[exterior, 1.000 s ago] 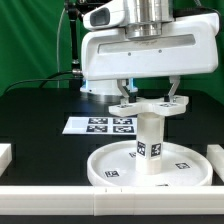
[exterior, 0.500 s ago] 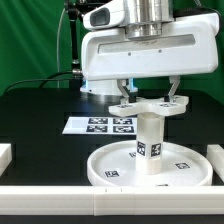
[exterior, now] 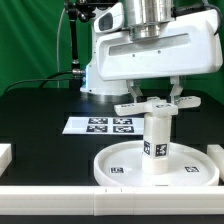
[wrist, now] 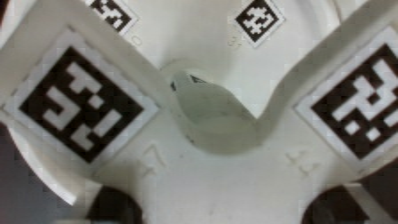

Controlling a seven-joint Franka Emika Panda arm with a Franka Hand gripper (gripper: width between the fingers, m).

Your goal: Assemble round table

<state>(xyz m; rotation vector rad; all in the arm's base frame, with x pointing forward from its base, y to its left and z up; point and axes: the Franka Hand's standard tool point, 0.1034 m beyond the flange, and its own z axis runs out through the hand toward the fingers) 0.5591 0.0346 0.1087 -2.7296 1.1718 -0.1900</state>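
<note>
Cross base (exterior: 152, 105) sits flat on top of the short leg (exterior: 157, 142), which stands upright near the middle of the round disc (exterior: 112, 160) on the black table (exterior: 40, 110). The gripper (exterior: 152, 97) hangs straight down over the base, with its fingers (exterior: 177, 92) set wide apart on either side of the base's hub and reaching down to the arms. They pinch the base. Up close in the wrist view, the base (wrist: 196, 110) fills the picture, with square tags on its arms. The marker board (exterior: 100, 125) lies behind the disc, toward the exterior view's left. A white rail (exterior: 60, 195) runs along the near edge.
</note>
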